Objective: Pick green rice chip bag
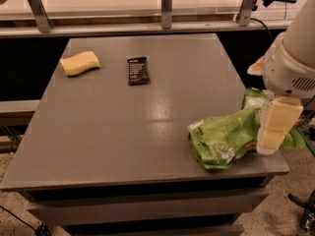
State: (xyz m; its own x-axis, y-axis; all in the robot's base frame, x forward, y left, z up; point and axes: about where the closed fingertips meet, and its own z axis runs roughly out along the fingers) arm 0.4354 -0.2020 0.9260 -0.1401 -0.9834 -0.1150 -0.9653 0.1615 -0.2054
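Pincer (268, 142) down on end of green rice chip bag (221, 139); grip unclear

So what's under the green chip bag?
The green rice chip bag lies on the gray table. The gripper at the table's right edge covers the bag's right end, so what is beneath that part cannot be seen.

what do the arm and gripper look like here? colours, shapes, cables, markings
The arm is a glossy white rounded housing with a slotted vent grille low on it. The gripper, at the right edge of the table by the green rice chip bag, is pale cream and blocky, in stacked squarish segments. A thin dark cable is visible behind the arm.
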